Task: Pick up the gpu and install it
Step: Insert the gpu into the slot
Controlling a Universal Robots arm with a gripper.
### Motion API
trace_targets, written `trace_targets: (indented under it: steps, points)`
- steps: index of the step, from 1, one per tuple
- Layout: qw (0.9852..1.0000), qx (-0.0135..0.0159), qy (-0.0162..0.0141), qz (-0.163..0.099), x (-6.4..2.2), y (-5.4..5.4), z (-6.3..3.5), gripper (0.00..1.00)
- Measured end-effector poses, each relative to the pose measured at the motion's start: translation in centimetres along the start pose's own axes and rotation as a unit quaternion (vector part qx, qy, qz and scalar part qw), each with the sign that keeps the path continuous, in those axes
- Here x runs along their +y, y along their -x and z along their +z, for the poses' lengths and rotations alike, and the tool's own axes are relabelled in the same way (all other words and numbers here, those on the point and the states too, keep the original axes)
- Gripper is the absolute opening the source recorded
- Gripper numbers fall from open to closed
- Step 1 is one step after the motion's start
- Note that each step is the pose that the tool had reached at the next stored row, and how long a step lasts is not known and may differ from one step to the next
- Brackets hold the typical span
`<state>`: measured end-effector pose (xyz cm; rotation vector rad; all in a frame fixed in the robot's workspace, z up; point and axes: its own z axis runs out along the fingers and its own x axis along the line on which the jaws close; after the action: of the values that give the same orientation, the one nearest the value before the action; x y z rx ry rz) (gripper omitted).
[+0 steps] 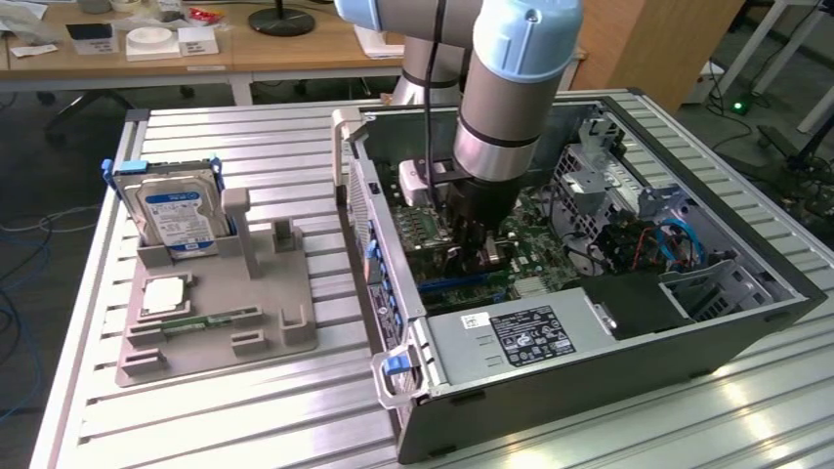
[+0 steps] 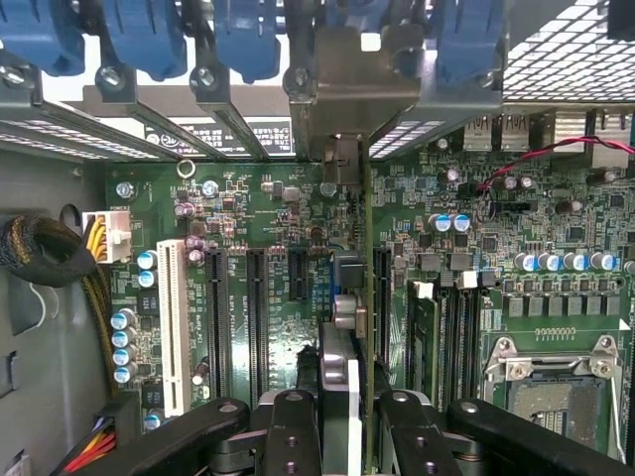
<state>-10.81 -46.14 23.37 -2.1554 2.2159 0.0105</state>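
My gripper (image 1: 478, 249) is lowered deep inside the open computer case (image 1: 729, 322), above the green motherboard (image 1: 528, 244). In the wrist view my gripper (image 2: 345, 441) is shut on the gpu (image 2: 339, 367), which appears edge-on as a thin upright card between the black fingers (image 2: 288, 436). The card's pale metal bracket (image 2: 337, 89) lies against the case's rear slot openings, between the blue retaining clips (image 2: 248, 40). The card's lower edge runs along the motherboard (image 2: 268, 208) between the long black expansion slots (image 2: 254, 322). How deep it sits in a slot is hidden.
A grey fixture (image 1: 261, 337) at the exterior view's left holds a silver hard drive with a blue label (image 1: 179, 217), a green memory stick (image 1: 209, 319) and a square chip (image 1: 166, 293). The power supply (image 1: 521, 337), cables (image 2: 50, 253) and processor socket (image 2: 556, 382) crowd the case.
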Motion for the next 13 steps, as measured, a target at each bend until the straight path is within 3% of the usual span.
trace_targets:
  steps: [6, 13]
  points:
    - [1.0000, 0.0034, -0.0001, 0.000, 0.01, 0.14, 0.02, 0.28]
    - [1.0000, 0.0036, -0.0001, 0.000, 0.07, 0.15, 0.03, 0.28]
